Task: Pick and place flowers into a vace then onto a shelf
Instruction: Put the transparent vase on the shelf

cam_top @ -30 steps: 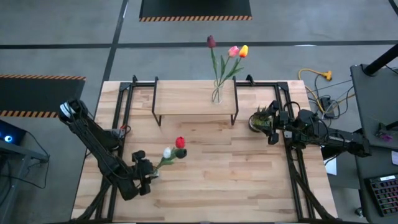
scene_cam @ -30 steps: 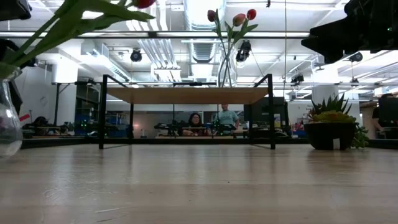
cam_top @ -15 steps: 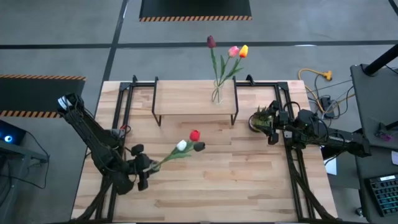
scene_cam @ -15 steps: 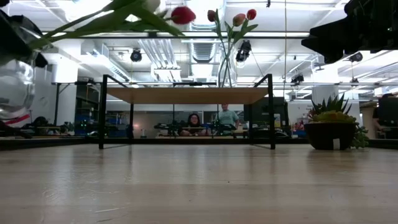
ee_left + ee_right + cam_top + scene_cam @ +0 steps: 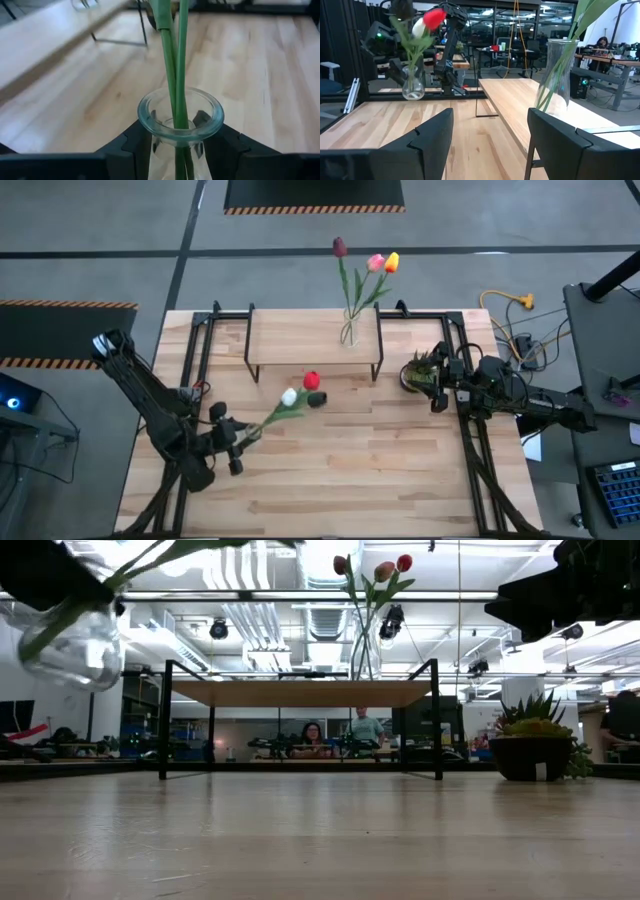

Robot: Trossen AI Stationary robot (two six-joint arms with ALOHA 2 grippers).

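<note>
High view: left claw point(image 5: 232, 448) grips vase point(image 5: 243, 438), three tulips point(image 5: 303, 392); right claw point(image 5: 437, 385) wide.

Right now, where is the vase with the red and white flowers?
The left tool holds that glass vase above the table's left half, in front of the shelf, flowers leaning toward it.

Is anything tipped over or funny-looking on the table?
Yes. The left claw holds a vase of flowers tilted in the air, leaning toward the shelf. Nothing has spilled. The right claw waits by the potted plant.
</note>
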